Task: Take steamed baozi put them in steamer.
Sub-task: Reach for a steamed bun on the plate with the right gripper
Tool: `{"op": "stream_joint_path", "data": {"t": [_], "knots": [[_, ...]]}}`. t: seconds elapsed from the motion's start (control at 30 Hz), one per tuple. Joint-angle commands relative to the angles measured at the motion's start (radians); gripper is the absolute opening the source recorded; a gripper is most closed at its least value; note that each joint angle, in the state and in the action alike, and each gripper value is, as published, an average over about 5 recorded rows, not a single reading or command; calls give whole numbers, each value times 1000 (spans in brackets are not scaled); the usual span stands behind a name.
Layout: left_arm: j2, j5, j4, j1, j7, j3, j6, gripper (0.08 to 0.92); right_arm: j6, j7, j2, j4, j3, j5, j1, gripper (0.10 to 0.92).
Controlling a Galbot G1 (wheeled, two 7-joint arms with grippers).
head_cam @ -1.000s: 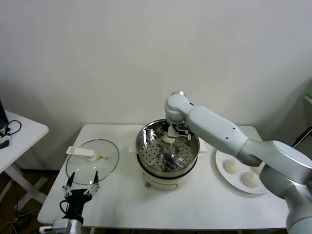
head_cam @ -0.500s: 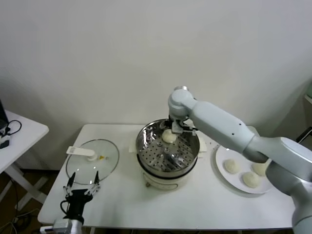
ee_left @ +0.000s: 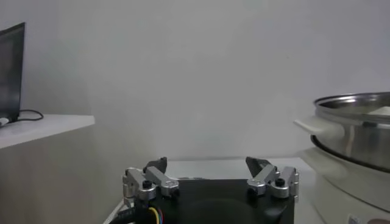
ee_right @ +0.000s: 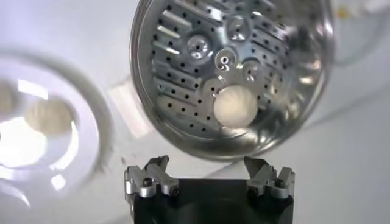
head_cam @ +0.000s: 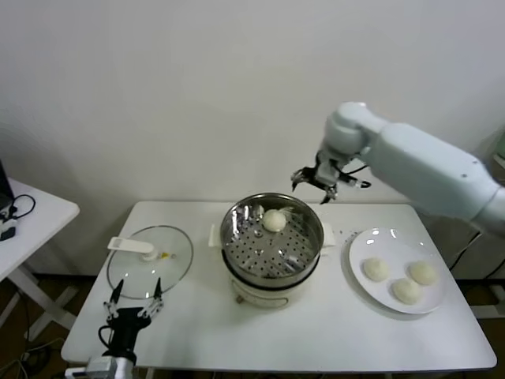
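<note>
With one baozi (head_cam: 274,220) on the steamer (head_cam: 271,241) tray, three on the plate (head_cam: 394,272), and the right gripper (head_cam: 324,181) wide and empty above, we risk crushing soft dough through overclosure; left gripper (head_cam: 131,309) parked, spread.

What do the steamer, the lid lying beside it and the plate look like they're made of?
Steamer: polished steel, judging by its mirror-like reflections and perforated tray; its base looks like cream plastic.
Lid: likely clear glass, since the table shows through; white handle.
Plate: glossy white, perhaps ceramic.
</note>
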Motion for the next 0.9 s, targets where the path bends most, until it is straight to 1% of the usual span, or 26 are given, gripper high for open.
{"op": "stream_joint_path", "data": {"t": [0.03,0.1,0.23,0.4,0.57,0.73,0.9], "knots": [[2,-2,1,2,0,2,-3,823,-316,101,-253,-32,-72,382,4,823],[3,-2,-2,1,0,4,-2,823,-343,101,-293,-51,-10,364,-81,823],[5,0,-8,-1,0,9,2,823,-356,87,-342,-80,157,273,-295,823],[3,2,-8,-3,2,11,5,823,-353,73,-340,-107,282,182,-485,823],[3,1,-5,-3,2,7,6,823,-342,61,-283,-154,290,105,-533,823],[0,0,-3,-5,1,1,7,823,-297,30,-178,-264,287,4,-534,823],[-4,-3,-2,-9,0,-4,9,823,-275,-10,-100,-323,266,-34,-529,823]]}}
